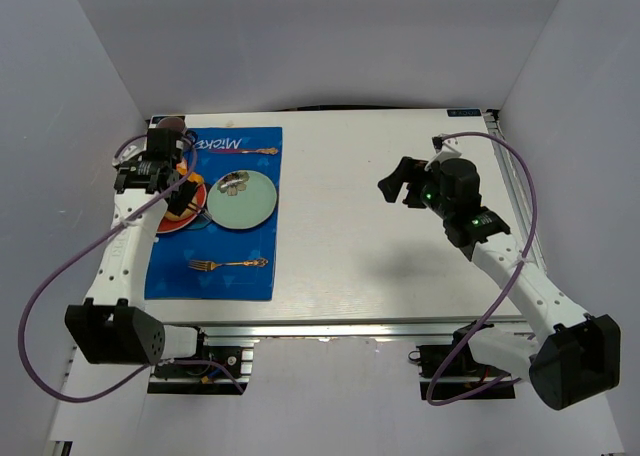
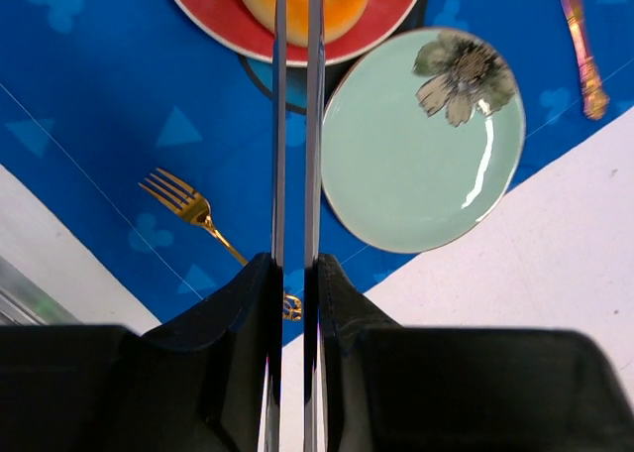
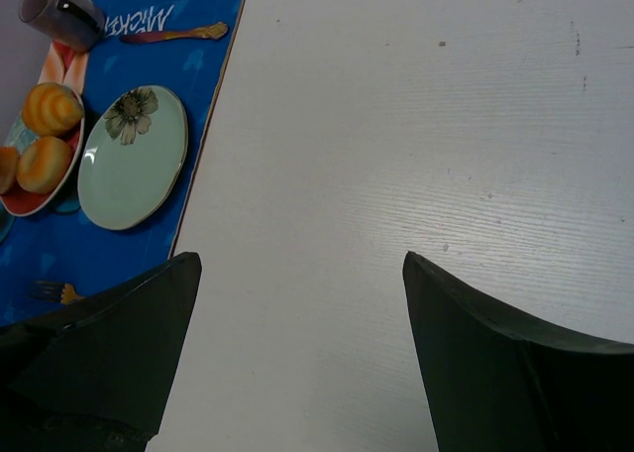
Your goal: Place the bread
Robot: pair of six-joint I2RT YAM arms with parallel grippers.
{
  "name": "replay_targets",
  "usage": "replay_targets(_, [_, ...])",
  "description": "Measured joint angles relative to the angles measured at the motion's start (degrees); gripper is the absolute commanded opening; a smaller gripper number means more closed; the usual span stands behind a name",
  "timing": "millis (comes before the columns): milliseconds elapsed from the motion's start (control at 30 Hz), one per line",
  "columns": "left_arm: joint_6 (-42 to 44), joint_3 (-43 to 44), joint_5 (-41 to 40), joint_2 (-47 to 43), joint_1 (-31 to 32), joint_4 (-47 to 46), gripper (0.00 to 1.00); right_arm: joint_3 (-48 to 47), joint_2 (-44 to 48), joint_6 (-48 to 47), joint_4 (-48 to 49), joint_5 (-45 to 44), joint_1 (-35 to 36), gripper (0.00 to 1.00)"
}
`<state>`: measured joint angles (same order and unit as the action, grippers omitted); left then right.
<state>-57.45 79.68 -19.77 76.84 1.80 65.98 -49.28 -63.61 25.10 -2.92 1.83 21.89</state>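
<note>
Several golden-brown toy pastries lie on a red plate (image 3: 30, 207) at the left of the blue placemat (image 1: 215, 281). One is ridged (image 3: 52, 108) and one is a smoother roll (image 3: 45, 163); I cannot tell which is the bread. My left gripper (image 1: 180, 200) hangs over this plate. In the left wrist view its thin fingers (image 2: 279, 125) stand almost together over an orange-gold piece (image 2: 347, 1), with the tips at the frame's top edge. My right gripper (image 1: 392, 188) is open and empty over bare table (image 3: 416, 125), far to the right.
A pale green plate with a flower print (image 1: 240, 201) (image 2: 416, 165) sits just right of the red plate. A gold fork (image 1: 228, 264) (image 2: 188, 206) lies nearer on the mat. A gold-handled knife (image 1: 255, 151) and a grey mug (image 3: 59, 11) are at the far end.
</note>
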Motion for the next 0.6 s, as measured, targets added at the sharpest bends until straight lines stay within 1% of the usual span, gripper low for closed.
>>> replay_targets(167, [0.68, 1.62, -1.95, -3.52, -0.2, 1.4, 0.0, -0.61, -0.35, 0.02, 0.04, 0.31, 0.0, 0.89])
replay_targets(333, [2.97, 2.69, -2.4, -4.68, -0.2, 1.33, 0.0, -1.6, -0.85, 0.04, -0.04, 0.33, 0.0, 0.89])
replay_targets(433, [4.98, 2.67, -1.66, -5.05, -0.2, 0.94, 0.0, -2.1, -1.03, 0.04, -0.11, 0.07, 0.0, 0.89])
replay_targets(533, [8.04, 2.67, 0.87, -5.03, -0.11, -0.63, 0.0, -2.4, -1.03, 0.02, -0.17, -0.39, 0.0, 0.89])
replay_targets(600, [11.17, 2.67, 2.1, -4.98, 1.29, -1.95, 0.0, -2.51, -1.07, -0.04, -0.31, -1.4, 0.0, 0.89])
